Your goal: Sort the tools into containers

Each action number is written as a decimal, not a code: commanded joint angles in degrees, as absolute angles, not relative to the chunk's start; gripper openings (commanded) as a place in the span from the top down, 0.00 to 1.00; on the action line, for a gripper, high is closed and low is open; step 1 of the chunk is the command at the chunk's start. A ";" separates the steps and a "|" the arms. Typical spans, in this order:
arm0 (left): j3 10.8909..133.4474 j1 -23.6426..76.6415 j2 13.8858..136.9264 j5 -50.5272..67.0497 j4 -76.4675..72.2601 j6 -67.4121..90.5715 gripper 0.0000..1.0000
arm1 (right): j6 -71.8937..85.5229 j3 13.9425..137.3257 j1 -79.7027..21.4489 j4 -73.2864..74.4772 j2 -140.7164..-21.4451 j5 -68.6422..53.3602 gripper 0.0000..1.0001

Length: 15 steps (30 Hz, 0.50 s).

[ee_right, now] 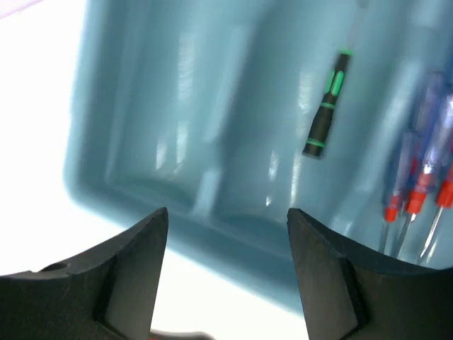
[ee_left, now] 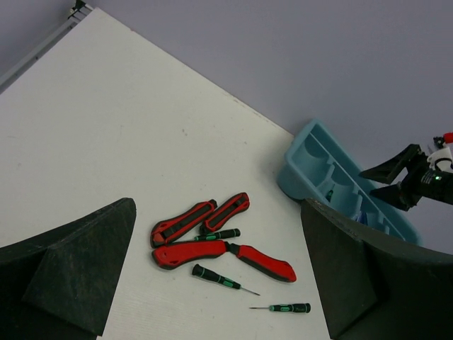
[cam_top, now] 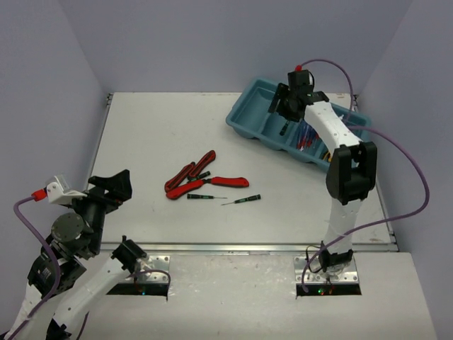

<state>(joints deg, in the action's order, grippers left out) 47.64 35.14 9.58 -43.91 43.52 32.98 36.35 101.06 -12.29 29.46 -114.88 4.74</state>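
Four red-and-black utility knives lie mid-table. Three black-and-green screwdrivers lie by them: one between the knives [ee_left: 216,234], two nearer me [ee_left: 216,277] [ee_left: 287,308]. The teal tray [cam_top: 248,106] stands at the back right. My right gripper [cam_top: 287,106] [ee_right: 226,212] hovers open and empty over the tray's left end. Below it, a black-and-green screwdriver [ee_right: 328,106] lies in one compartment and blue-and-red screwdrivers [ee_right: 425,163] in the one beside it. My left gripper [cam_top: 113,188] [ee_left: 218,205] is open and empty, high at the table's left front. The pliers are hidden.
The tray's end compartment [ee_right: 141,106] holds nothing I can see. The right arm [cam_top: 347,170] crosses over the tray's right half and hides it. Purple walls enclose the table on three sides. A metal strip [cam_top: 248,248] runs along the front edge.
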 commanded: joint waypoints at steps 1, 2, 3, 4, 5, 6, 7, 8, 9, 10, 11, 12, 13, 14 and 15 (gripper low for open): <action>48.17 34.45 9.69 -43.75 41.22 31.98 0.00 | 6.74 96.11 -24.68 29.43 -103.93 -7.03 0.34; 48.14 34.48 9.64 -43.80 41.22 31.99 0.00 | 1.34 90.68 -28.75 29.03 -102.32 -6.04 0.35; 48.10 34.51 9.61 -43.83 41.22 31.99 0.00 | -4.01 84.97 -32.97 28.58 -100.71 -4.70 0.35; 48.09 34.52 9.63 -43.86 41.24 31.99 0.00 | -9.26 79.78 -36.73 27.95 -99.25 -3.08 0.35; 48.17 34.45 9.85 -43.86 41.31 32.00 0.00 | -14.01 76.54 -38.84 26.74 -98.34 -0.62 0.36; 48.23 34.45 10.10 -43.86 41.40 32.06 0.00 | -15.80 73.67 -40.96 26.95 -97.87 -0.12 0.39; 48.29 34.45 10.35 -43.86 41.50 32.12 0.00 | -17.60 70.81 -43.08 27.16 -97.41 0.38 0.42; 48.34 34.45 10.60 -43.87 41.60 32.18 0.00 | -19.06 68.47 -44.91 27.57 -97.14 0.84 0.45; 48.34 34.45 10.86 -43.92 41.76 32.23 0.00 | -19.25 68.11 -45.63 28.73 -97.61 1.17 0.48; 48.39 34.45 10.98 -43.94 41.88 32.30 0.00 | -19.33 67.90 -46.24 29.64 -98.34 2.07 0.50; 48.43 34.45 10.99 -44.04 41.92 32.37 0.00 | -19.40 67.76 -46.77 30.34 -99.12 3.64 0.51; 48.43 34.45 10.98 -44.20 41.93 32.43 0.00 | -19.51 67.58 -47.29 31.02 -99.76 5.37 0.51; 48.43 34.45 10.89 -44.03 42.01 32.43 0.00 | -19.59 67.32 -47.82 31.11 -100.21 6.60 0.50; 48.37 34.45 10.61 -43.98 41.90 32.37 0.00 | -19.43 66.98 -48.38 31.00 -100.88 7.33 0.50; 48.34 34.45 10.44 -43.97 41.81 32.34 0.00 | -19.24 66.88 -48.74 31.09 -101.65 7.75 0.50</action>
